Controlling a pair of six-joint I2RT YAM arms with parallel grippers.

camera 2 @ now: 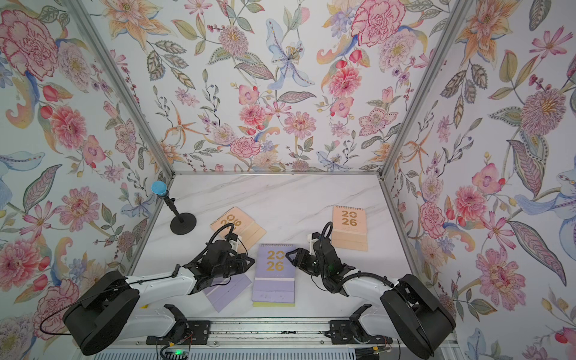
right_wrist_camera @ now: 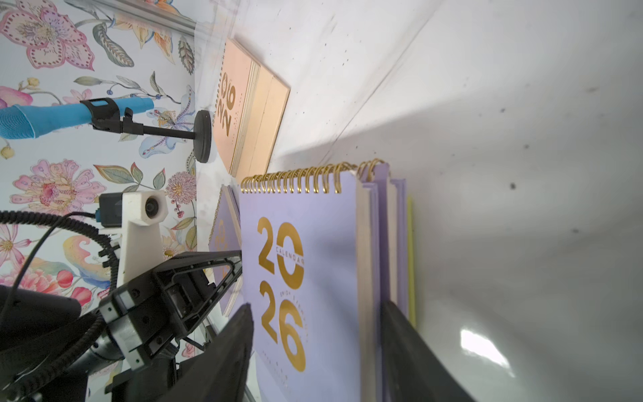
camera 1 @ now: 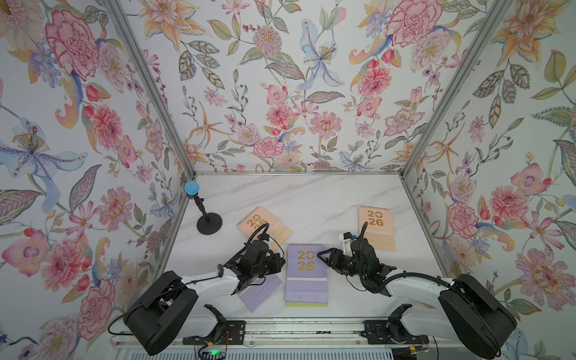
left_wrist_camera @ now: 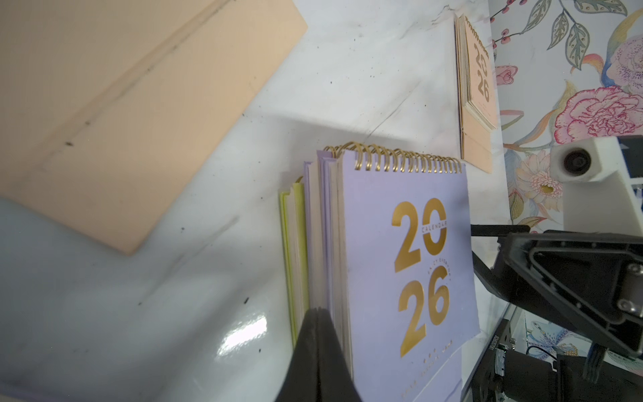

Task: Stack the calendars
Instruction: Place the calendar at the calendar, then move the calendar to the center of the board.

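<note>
Stack (camera 1: 306, 274) sits centre, right fingers (right_wrist_camera: 240, 348) spread round its edge, left fingers (left_wrist_camera: 313, 348) clenched empty; spare lilac calendar (camera 1: 260, 293) lies under the left arm (camera 1: 212, 282).

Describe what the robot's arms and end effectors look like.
The left arm and right arm have white shells and bulky black joint housings, with black corrugated cable along them. The left end effector and right end effector are black with hollow triangular-framed fingers; a white camera mount tops each wrist.
</note>
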